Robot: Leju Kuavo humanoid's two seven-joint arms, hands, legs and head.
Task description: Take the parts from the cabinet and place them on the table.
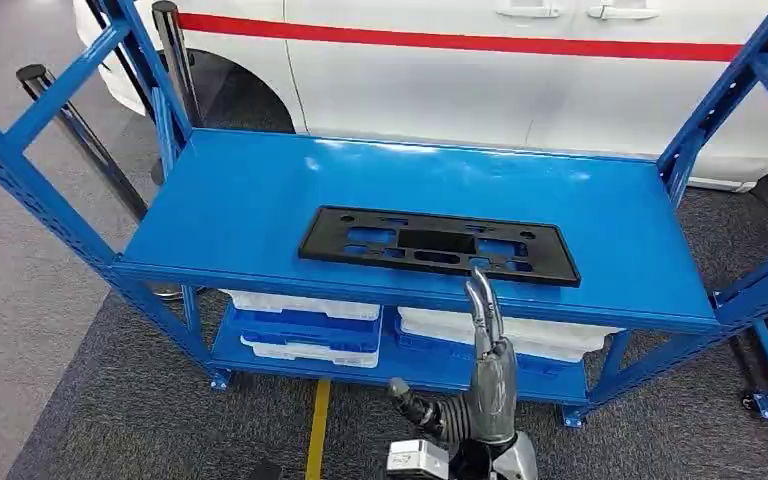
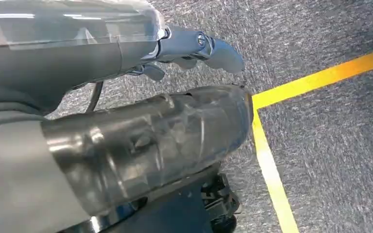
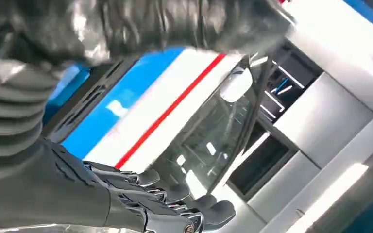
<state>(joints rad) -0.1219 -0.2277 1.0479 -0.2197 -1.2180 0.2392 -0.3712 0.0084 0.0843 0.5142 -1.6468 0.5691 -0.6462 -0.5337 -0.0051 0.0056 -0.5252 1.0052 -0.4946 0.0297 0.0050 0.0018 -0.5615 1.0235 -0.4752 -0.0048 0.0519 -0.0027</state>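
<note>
part on the top shelf, my right hand just before it

the flat part (image 1: 438,245) lies along the middle of the cabinet's top shelf (image 1: 240,200), nearer its front edge than its back. my right hand (image 1: 488,375) rises in front of that edge, fingertips (image 1: 478,285) up beside the part's near side. trays (image 1: 305,330) sit on the lower shelf underneath, left and right. a car (image 1: 480,70) stands behind the cabinet. my left hand (image 2: 194,48) hangs over the floor, near a floor line (image 2: 272,170).

shelf (image 1: 260,190): glossy blue metal | part (image 1: 438,244): matt black plastic | floor (image 1: 80,420): rough grey carpet
</note>
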